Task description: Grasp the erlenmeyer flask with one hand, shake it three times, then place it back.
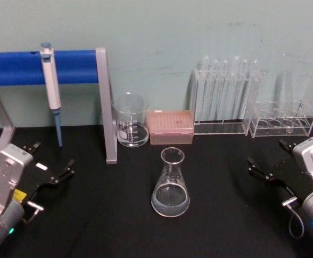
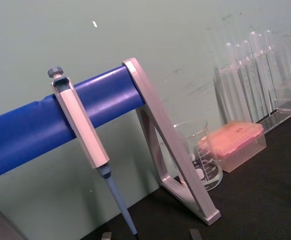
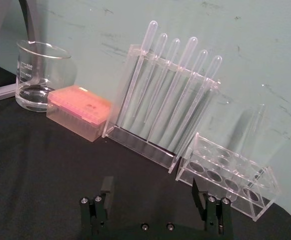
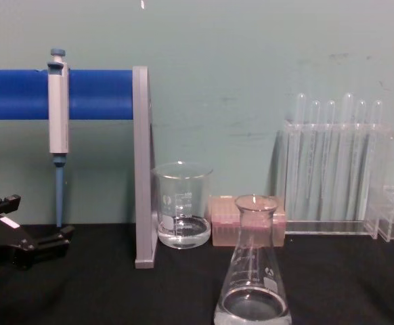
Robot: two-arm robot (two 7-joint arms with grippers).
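Flask: the erlenmeyer flask [image 1: 170, 185] stood upright on the black table [image 1: 119, 220], near the middle of the scene, closer than the other glassware. A little clear liquid lay in its wide base. Nothing touched it.
Left claw: the left gripper [image 1: 53, 156] sat at the near left, low over the table, with its fingers spread and nothing between them. It was well apart from the flask.
Right claw: the right gripper [image 1: 266, 152] sat at the near right, its fingers also spread wide and empty, as the right wrist view showed [image 3: 152, 190]. It too was well apart from the flask.
Beaker: the beaker [image 1: 130, 121] stood far behind the flask and to its left, just beside the grey post [image 1: 107, 102], with some clear liquid at the bottom.
Pink box: the pink box [image 1: 170, 127] lay at the far centre, between the beaker and the tube rack [image 1: 226, 99].
Tube rack: it stood at the far right by the wall, with its clear tubes upright.
Small rack: the small rack [image 1: 283, 121] stood just right of the tube rack.
Pipette: the pipette [image 1: 51, 86] hung from the blue bar [image 1: 14, 67] at the far left, tip pointing down.
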